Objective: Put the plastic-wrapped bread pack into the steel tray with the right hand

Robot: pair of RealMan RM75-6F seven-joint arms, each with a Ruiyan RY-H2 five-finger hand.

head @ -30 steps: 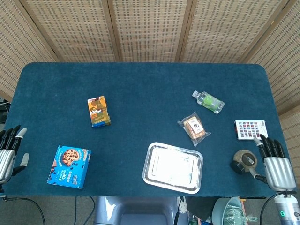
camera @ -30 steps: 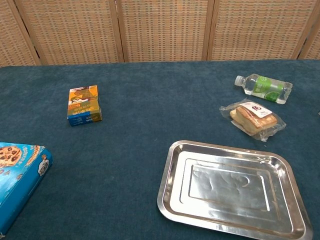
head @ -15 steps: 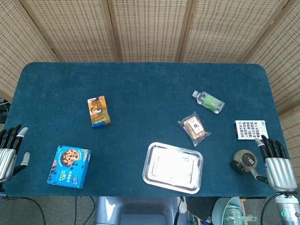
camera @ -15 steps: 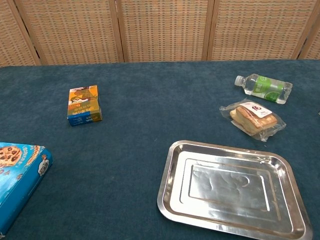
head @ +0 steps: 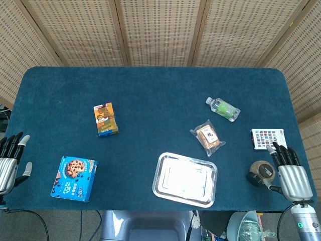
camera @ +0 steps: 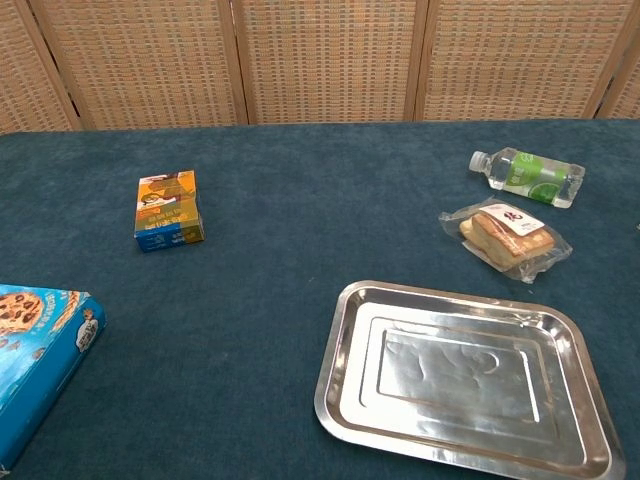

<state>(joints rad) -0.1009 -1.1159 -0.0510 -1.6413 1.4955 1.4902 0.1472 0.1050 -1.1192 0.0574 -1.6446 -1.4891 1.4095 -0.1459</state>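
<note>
My right hand (head: 293,175) hovers empty at the table's near right corner, fingers straight and slightly apart. The bread pack (head: 207,136) lies just beyond the steel tray (head: 161,180), seemingly not touching it.

You have a cookie box (head: 74,178) at the near left, a small orange box (head: 105,119) farther back, a bottle (head: 223,109) lying flat, a patterned card (head: 268,138), and perhaps a tape roll (head: 261,171).
</note>
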